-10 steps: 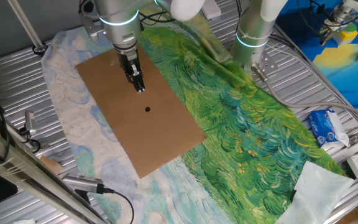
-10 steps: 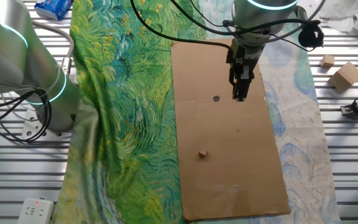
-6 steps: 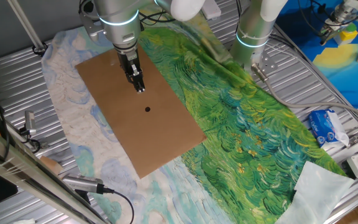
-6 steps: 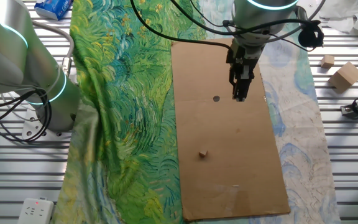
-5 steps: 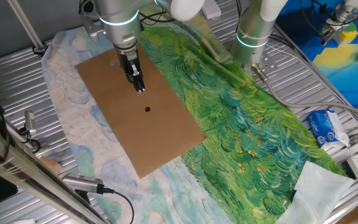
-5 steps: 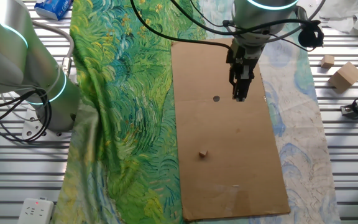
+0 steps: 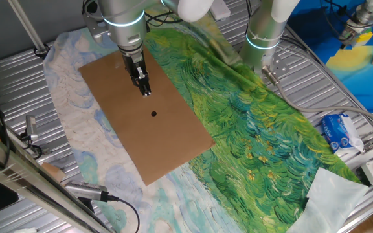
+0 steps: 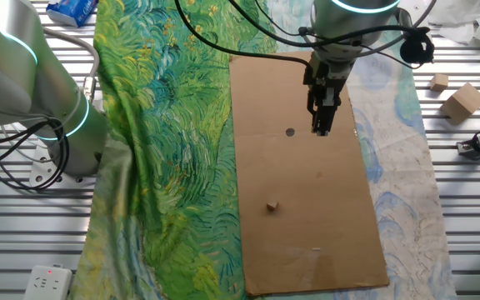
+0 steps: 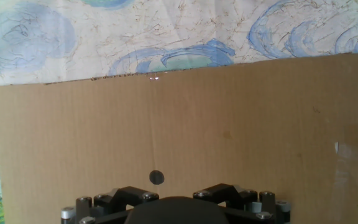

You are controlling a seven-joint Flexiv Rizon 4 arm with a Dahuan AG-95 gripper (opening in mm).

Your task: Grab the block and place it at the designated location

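Tiny light tan wooden cube (image 8: 272,205) lies low on brown cardboard sheet (image 8: 323,242), well apart from tool. Small round black dot (image 8: 290,132) just beside black two-finger gripper (image 8: 321,131). Gripper fingers wide open, holding nothing, above cardboard.

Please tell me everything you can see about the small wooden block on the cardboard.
The block is a tiny light tan cube, wooden by its look and close in colour to the brown cardboard sheet it rests on. It sits flat and alone; nothing else touches it. The black dot lies well apart from it, and the gripper hangs beside that dot, far from the block. It shows only in this fixed view.
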